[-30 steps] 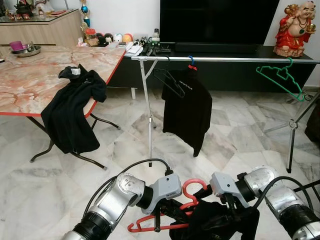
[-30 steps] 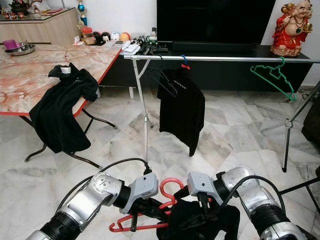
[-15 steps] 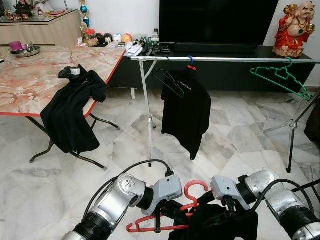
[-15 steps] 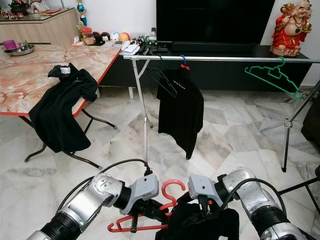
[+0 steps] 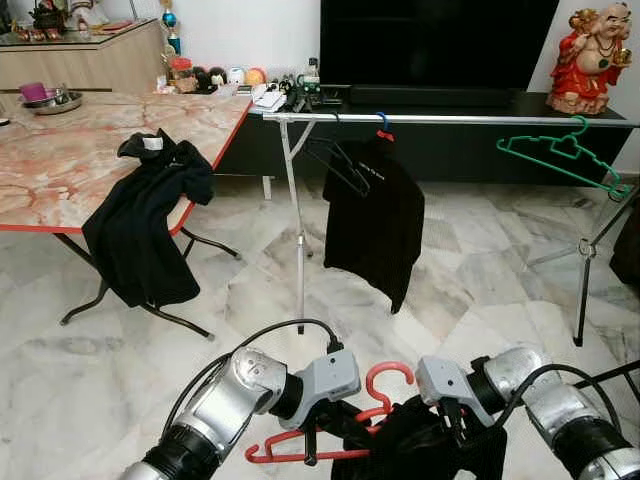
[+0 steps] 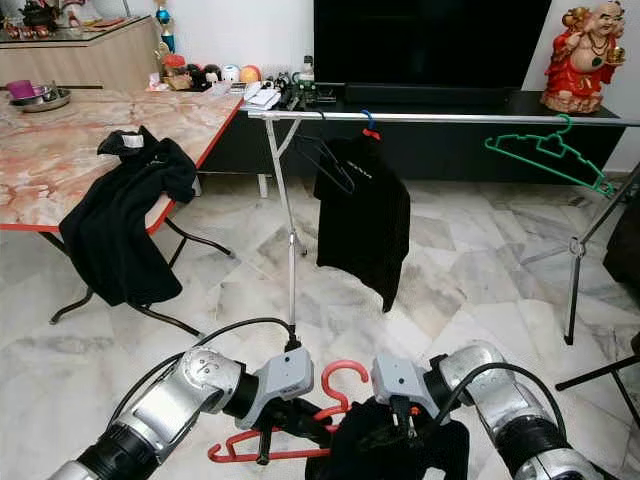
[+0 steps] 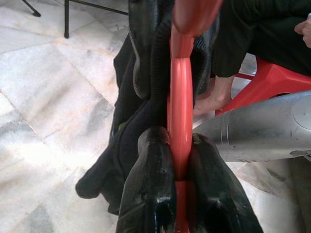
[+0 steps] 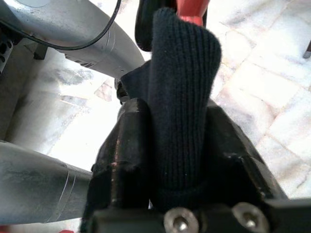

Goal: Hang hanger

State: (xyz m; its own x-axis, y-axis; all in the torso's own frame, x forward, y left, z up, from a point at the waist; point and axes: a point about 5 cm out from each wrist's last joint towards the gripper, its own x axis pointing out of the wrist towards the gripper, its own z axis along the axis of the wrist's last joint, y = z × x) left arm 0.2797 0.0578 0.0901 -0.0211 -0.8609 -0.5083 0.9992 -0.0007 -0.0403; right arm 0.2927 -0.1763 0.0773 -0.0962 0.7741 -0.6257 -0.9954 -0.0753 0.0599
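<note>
Hanger [image 5: 370, 400] red, stiff plastic, light | left tool [image 7: 179, 160] clenched on its bar | right tool [image 8: 180, 145] pinching soft knit garment [image 5: 440, 445] | grip near hook for rail [image 5: 450, 119].

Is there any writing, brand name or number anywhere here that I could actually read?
None can be read.
Hanging black shirt on the rail: a small pale line of print on the chest, too small to read.
Black garment draped over the table: a white neck tag, blurred.
Items on the TV cabinet: any labels are too small.
</note>
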